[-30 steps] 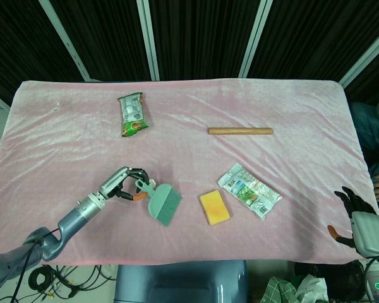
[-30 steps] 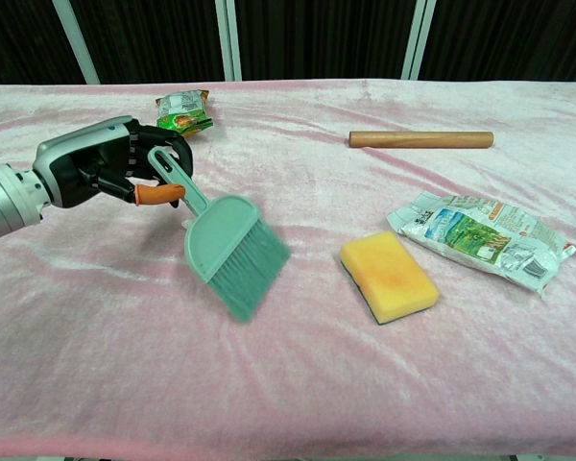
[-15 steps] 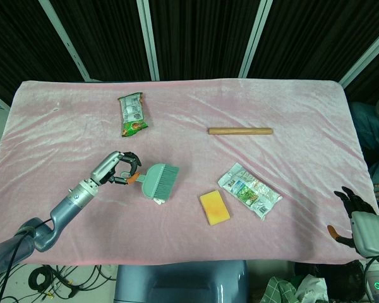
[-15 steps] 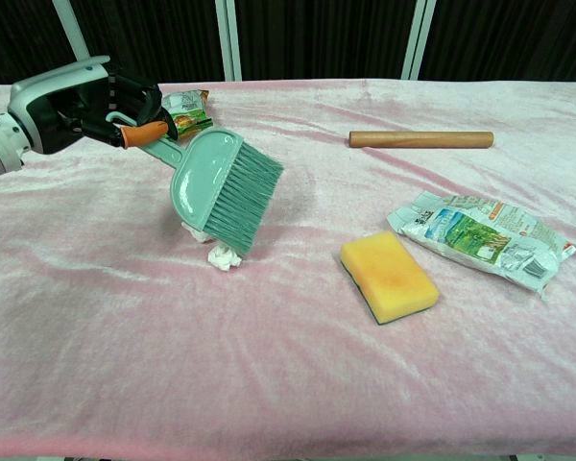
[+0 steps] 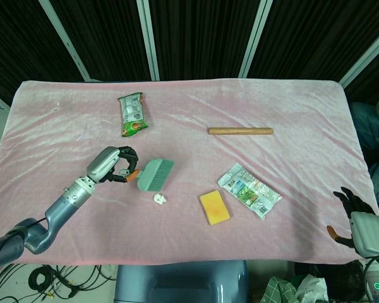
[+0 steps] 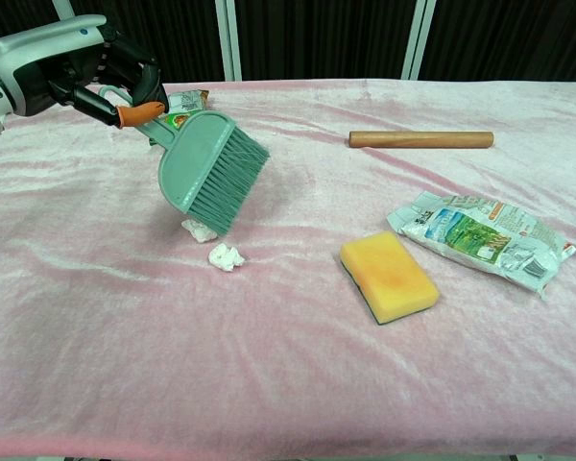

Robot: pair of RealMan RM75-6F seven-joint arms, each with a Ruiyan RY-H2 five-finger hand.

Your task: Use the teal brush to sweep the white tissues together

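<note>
My left hand (image 5: 112, 165) (image 6: 72, 69) grips the handle of the teal brush (image 5: 154, 175) (image 6: 206, 170), which hangs tilted above the pink cloth with its bristles pointing down. One crumpled white tissue (image 6: 226, 256) (image 5: 160, 199) lies just in front of the bristles. A second tissue (image 6: 199, 230) sits partly under the bristle tips in the chest view. My right hand (image 5: 355, 209) stays at the table's right front corner, away from the brush, holding nothing, fingers apart.
A yellow sponge (image 5: 214, 207) (image 6: 388, 275) lies right of the tissues. A white snack packet (image 5: 249, 190) (image 6: 480, 238) is further right, a wooden rolling pin (image 5: 240, 131) (image 6: 420, 139) behind it. A green snack bag (image 5: 132, 114) (image 6: 182, 103) lies at the back left.
My left hand lifted the brush up and back toward the far left. The tissues it covered a second ago now show on the cloth.
</note>
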